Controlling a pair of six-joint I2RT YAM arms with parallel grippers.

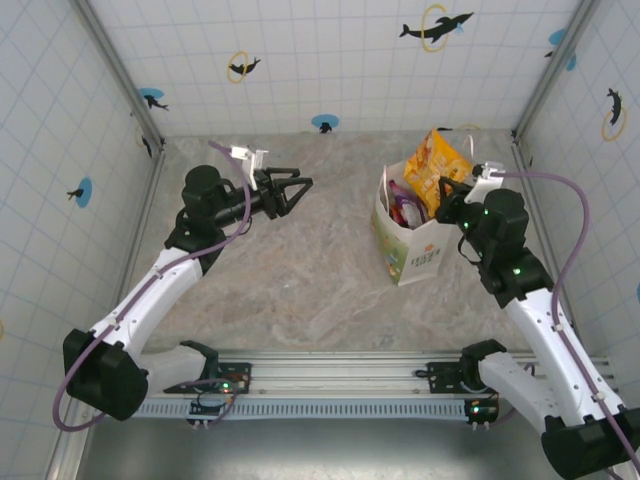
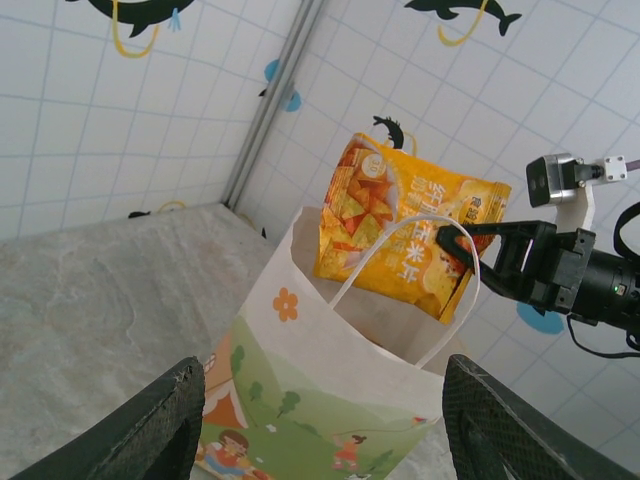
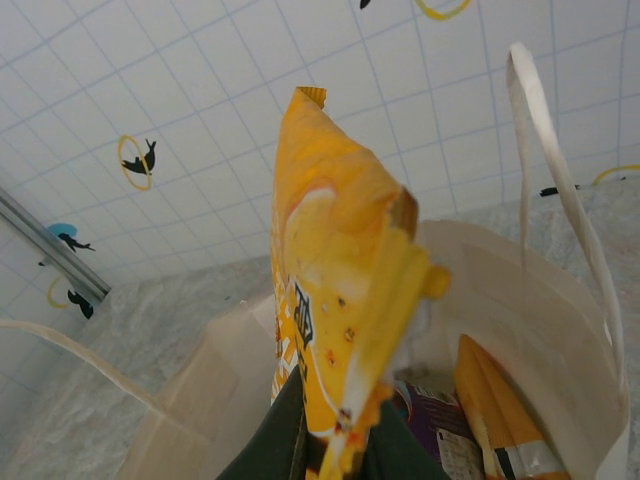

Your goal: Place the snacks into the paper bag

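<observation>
**Yellow packet poised over the bag mouth**

Closest to the right wrist lens is the yellow packet (image 3: 335,300). The right gripper (image 1: 447,190) has its jaws pressed onto the packet's crimped lower seam, so the packet stands up from the fingertips. It hangs over the open mouth of the bag (image 1: 410,255), towards the far side. Whether its lowest corner is already below the rim I cannot tell.

The bag stands upright on the table (image 1: 300,290) with its mouth wide and nothing bracing its walls. The left gripper (image 1: 295,190) is well apart from it, raised over the middle of the table, jaws spread and holding nothing. In its wrist view the fingers (image 2: 150,430) frame the bag without touching it.

A purple packet (image 3: 430,420) and an orange packet (image 3: 490,400) lie inside the bag, and there looks to be room beside them.

One handle (image 3: 540,140) rises just beside the yellow packet. In the left wrist view a loop crosses the packet's face.

The step in hand is the drop.
- Lower the packet straight down between the two handles, so that no corner snags a loop.
- Keep the wrist off the paper wall, since a light bag could fold or tip.
- Part the jaws only once most of the packet is below the rim.
- Lift straight out without hooking a handle.
</observation>
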